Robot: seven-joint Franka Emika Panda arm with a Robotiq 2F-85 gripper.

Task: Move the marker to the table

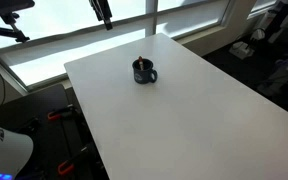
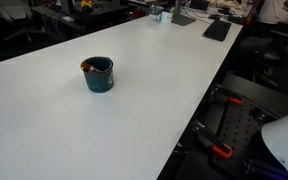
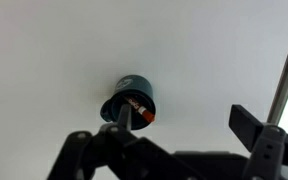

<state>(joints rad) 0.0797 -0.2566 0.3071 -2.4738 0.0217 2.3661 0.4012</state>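
Observation:
A dark navy mug [image 1: 144, 72] stands upright on the white table [image 1: 184, 125] and shows in both exterior views [image 2: 98, 76]. The marker [image 3: 138, 108], dark with a white label and a red-orange end, leans inside the mug; its tip pokes above the rim [image 1: 141, 61] [image 2: 86, 67]. In the wrist view my gripper [image 3: 169, 140] is open and empty, high above the table, with the mug [image 3: 130, 97] ahead of its left finger. In an exterior view the gripper [image 1: 104, 12] hangs at the top edge, well apart from the mug.
The table's edges [image 1: 84, 120] [image 2: 199, 100] drop off to the floor on both sides. A dark flat object [image 2: 216, 30] and small items lie at the far end. The robot's white base [image 2: 284, 140] stands beside the table. Windows run along the back.

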